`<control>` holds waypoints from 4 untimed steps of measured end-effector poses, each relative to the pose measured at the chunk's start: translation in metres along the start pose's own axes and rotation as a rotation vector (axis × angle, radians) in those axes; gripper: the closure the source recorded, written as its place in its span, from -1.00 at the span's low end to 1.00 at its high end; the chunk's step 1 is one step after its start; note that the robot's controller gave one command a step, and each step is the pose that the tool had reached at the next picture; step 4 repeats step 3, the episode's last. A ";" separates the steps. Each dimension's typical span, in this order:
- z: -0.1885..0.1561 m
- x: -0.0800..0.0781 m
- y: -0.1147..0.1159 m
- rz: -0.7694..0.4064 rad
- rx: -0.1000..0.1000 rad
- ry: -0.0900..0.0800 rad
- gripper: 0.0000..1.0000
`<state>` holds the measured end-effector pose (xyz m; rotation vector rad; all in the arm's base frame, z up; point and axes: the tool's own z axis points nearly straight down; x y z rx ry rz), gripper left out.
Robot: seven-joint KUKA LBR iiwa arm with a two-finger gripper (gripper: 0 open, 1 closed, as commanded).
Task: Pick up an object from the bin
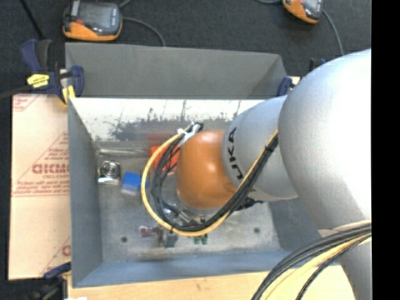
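Note:
My gripper (169, 229) reaches down near the bin's front, under the arm's orange cover, and only its dark body shows. A small maroon thing (149, 232) lies on the floor just left of it. Right of it, a small green bit (200, 239) peeks out below the cables. Further back on the left lie a blue block (131, 182) and a shiny metal piece (109, 171). Nothing shows as held.
A red-orange thing (156, 150) lies toward the back wall, half hidden behind the yellow and black cables. The arm and its cover hide the bin's middle and right. Bare floor shows along the front left.

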<state>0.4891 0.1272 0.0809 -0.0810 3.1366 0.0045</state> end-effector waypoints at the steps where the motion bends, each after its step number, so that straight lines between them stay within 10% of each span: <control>1: -0.056 -0.002 0.000 0.002 0.000 -0.002 1.00; 4: -0.088 -0.005 0.000 0.005 0.000 -0.001 1.00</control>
